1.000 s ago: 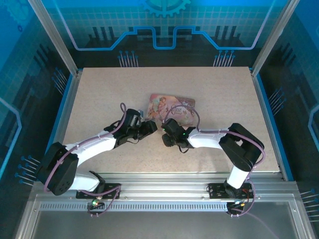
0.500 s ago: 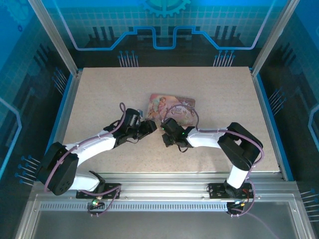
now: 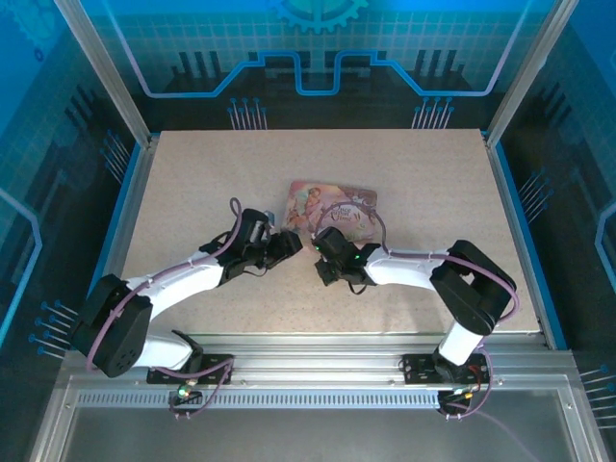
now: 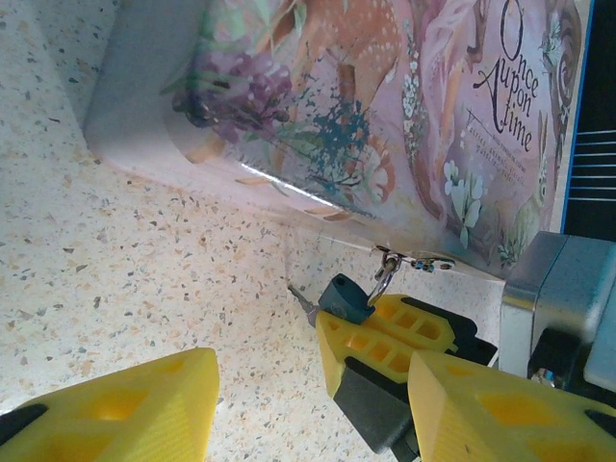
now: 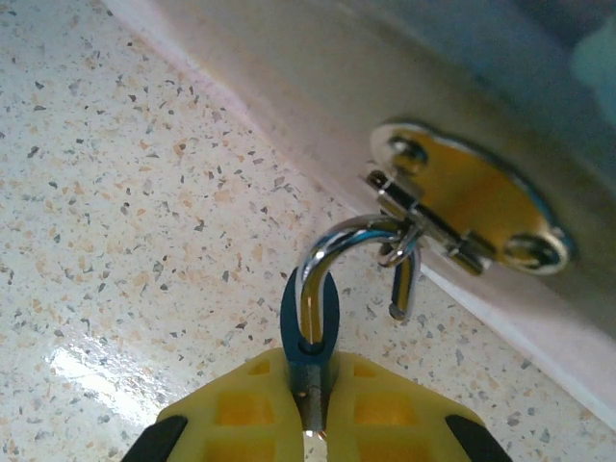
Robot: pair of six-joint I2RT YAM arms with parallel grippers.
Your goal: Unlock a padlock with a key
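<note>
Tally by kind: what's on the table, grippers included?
grippers: 2 (left gripper, right gripper)
pink box: 1
padlock: 1
metal hasp: 1
key: 1
Total: 6

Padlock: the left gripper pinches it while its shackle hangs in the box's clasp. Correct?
No. The right gripper pinches the padlock, as the right wrist view shows. Its shackle does hang in the clasp of the box.

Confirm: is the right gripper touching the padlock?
Touching. In the right wrist view, the right gripper pinches the padlock between its jaws.
</note>
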